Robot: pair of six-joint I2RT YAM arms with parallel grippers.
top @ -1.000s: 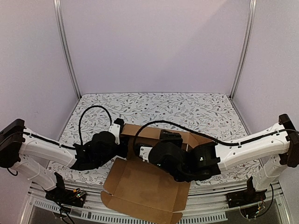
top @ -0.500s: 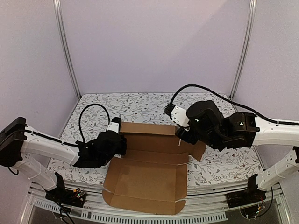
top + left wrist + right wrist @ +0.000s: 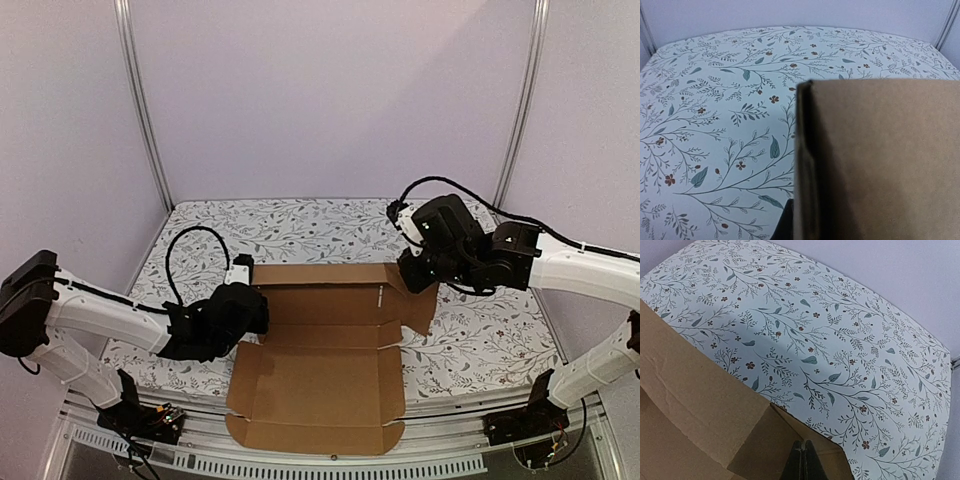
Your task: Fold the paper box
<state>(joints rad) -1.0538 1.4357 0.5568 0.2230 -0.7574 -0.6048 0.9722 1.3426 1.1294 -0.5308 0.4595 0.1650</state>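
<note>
**Both grippers closed at the two ends of the half-open box**

On the left, the left arm reaches in low over the floral tablecloth [image 3: 300,225]. The left gripper [image 3: 250,300] sits against the left end of the paper box [image 3: 320,360]. Its wrist camera is filled on the right by a raised cardboard flap with a doubled vertical edge, and only a sliver of one dark finger [image 3: 784,227] shows below that edge. The fingers are drawn almost together, pinching this left flap.

In the middle, the brown sheet lies spread on the cloth, between the two arms. Its large front panel lies flat and reaches to the near edge of the table. Small tabs stick out at its near corners. Behind a crease, a narrower back panel runs across from one gripper to the other.

On the right, a side flap angles outward from the back panel. The right gripper [image 3: 412,278] hangs over that flap, its arm coming in from the right with a black cable [image 3: 450,185] looping above it. In the right wrist view the two fingertips [image 3: 797,460] are pressed together with nothing between them, just above the cardboard. Whether they touch the flap cannot be told.
</note>
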